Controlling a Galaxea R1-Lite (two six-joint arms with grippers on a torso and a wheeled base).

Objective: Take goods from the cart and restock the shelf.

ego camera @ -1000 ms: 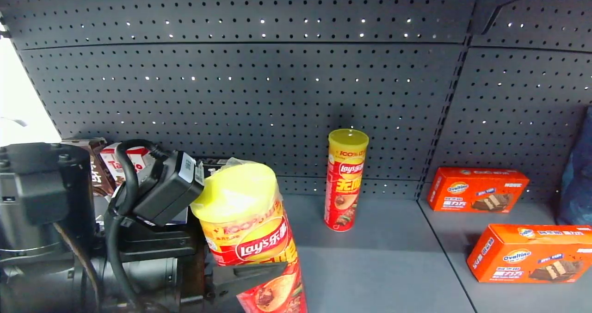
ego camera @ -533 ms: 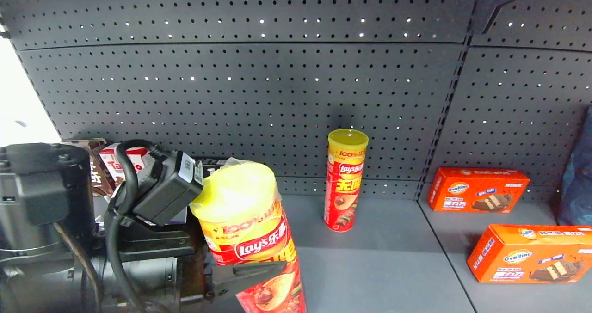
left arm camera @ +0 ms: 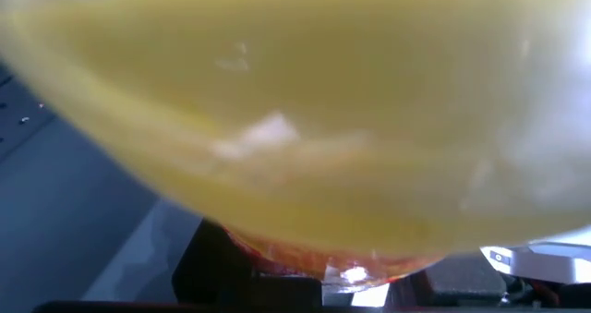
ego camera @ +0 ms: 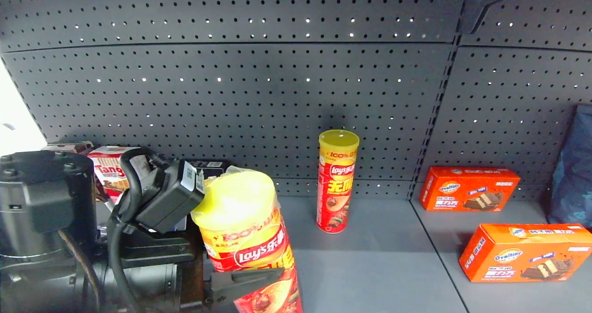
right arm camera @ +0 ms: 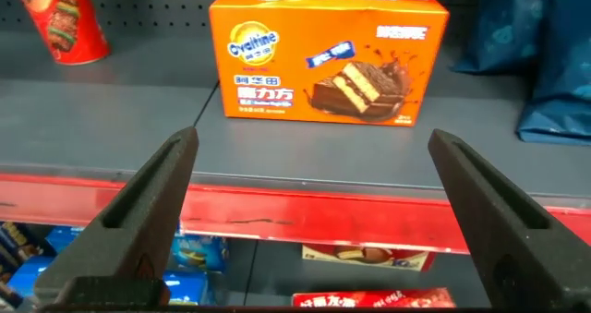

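My left gripper (ego camera: 259, 280) is shut on a red chips can with a yellow lid (ego camera: 245, 230), held upright at the lower left, over the front of the grey shelf (ego camera: 370, 266). That yellow lid (left arm camera: 305, 110) looms right against the left wrist camera. A second, matching can (ego camera: 335, 181) stands at the back of the shelf by the pegboard, to the right of and beyond the held one. My right gripper (right arm camera: 314, 211) is open and empty, facing the shelf's red front edge (right arm camera: 295, 216) with an orange box (right arm camera: 328, 59) beyond it.
Two orange cake boxes (ego camera: 469, 188) (ego camera: 525, 253) lie on the right shelf section, with a blue bag (ego camera: 571, 174) at the far right. A wafer box (ego camera: 108, 172) stands behind my left arm. Open shelf floor lies between the standing can and the orange boxes.
The head camera has turned slightly, so the shelf goods sit a little further left. The held can stays in my left gripper, a touch lower in view.
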